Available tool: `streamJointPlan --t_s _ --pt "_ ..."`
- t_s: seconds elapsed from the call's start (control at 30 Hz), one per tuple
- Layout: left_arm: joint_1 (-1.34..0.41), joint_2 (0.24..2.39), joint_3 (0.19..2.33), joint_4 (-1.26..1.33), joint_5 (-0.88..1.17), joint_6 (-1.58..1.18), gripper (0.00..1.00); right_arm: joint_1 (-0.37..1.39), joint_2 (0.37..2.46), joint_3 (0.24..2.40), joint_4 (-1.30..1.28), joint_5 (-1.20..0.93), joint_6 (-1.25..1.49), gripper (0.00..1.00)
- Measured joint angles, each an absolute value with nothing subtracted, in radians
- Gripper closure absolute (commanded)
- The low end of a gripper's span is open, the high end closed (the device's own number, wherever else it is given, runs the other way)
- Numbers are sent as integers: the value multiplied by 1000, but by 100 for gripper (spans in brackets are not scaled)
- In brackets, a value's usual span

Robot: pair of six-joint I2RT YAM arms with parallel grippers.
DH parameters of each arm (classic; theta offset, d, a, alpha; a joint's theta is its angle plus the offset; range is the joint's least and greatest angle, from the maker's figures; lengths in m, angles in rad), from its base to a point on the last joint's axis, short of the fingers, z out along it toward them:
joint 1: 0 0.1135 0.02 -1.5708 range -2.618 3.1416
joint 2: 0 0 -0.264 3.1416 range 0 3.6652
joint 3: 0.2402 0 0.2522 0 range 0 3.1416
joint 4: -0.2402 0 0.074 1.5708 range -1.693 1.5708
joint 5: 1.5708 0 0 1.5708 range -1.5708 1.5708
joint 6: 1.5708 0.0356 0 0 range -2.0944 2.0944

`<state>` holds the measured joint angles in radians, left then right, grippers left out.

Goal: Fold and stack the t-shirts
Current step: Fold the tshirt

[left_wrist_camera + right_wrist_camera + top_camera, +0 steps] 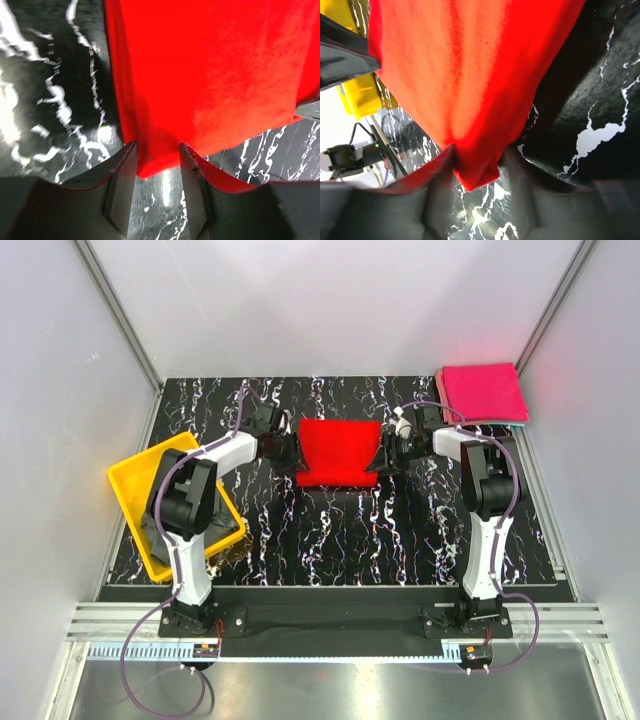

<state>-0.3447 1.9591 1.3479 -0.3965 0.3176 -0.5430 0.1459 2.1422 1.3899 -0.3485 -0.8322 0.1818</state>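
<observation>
A bright red t-shirt (338, 450), folded into a rectangle, is in the middle of the far half of the table. My left gripper (291, 453) is at its left edge. In the left wrist view the left gripper (157, 150) has a layered corner of the red shirt (210, 75) between its fingertips. My right gripper (384, 455) is at the right edge. In the right wrist view the right gripper (477, 160) has a bunched corner of the red shirt (465, 70) between its still-open fingers, and creases run up from the corner. A folded magenta-pink t-shirt stack (483, 392) lies at the far right corner.
A yellow plastic tray (135, 480) sits at the left edge, partly under my left arm, with something dark inside; it also shows in the right wrist view (360, 95). The table (330, 540) is black with white marbling, and grey walls close in on three sides.
</observation>
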Motion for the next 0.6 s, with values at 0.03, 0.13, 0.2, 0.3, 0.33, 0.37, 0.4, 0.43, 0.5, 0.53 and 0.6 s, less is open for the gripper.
streamJointPlan --t_s 0.03,0.13,0.2,0.3,0.33,0.37,0.4,0.43,0.5,0.53,0.6 --pt "-346 1971 1348 -387 328 -546 72 146 2142 1384 -340 -831 182 59" --pt "-347 1991 1333 -352 355 -557 100 148 2130 1350 -325 -827 192 82" --pt "-347 1991 1314 -340 366 -562 100 152 2099 1301 -320 -820 204 88" --pt "-353 1981 1275 -335 366 -570 100 162 2004 1190 -308 -789 231 97" --pt "-357 1971 1254 -333 366 -577 100 163 1971 1153 -302 -780 243 98" --pt "-361 1959 1236 -334 366 -582 100 171 1931 1107 -290 -770 258 98" --pt "-366 1942 1213 -337 366 -587 100 175 1906 1078 -287 -767 266 98" --pt "-374 1919 1187 -335 365 -596 100 182 1878 1041 -273 -759 277 96" --pt "-387 1877 1146 -342 365 -609 95 196 1845 985 -256 -741 301 84" --pt "-392 1858 1130 -345 365 -615 93 201 1838 966 -251 -732 313 81" --pt "-397 1827 1110 -348 364 -628 74 209 1835 949 -245 -713 331 64"
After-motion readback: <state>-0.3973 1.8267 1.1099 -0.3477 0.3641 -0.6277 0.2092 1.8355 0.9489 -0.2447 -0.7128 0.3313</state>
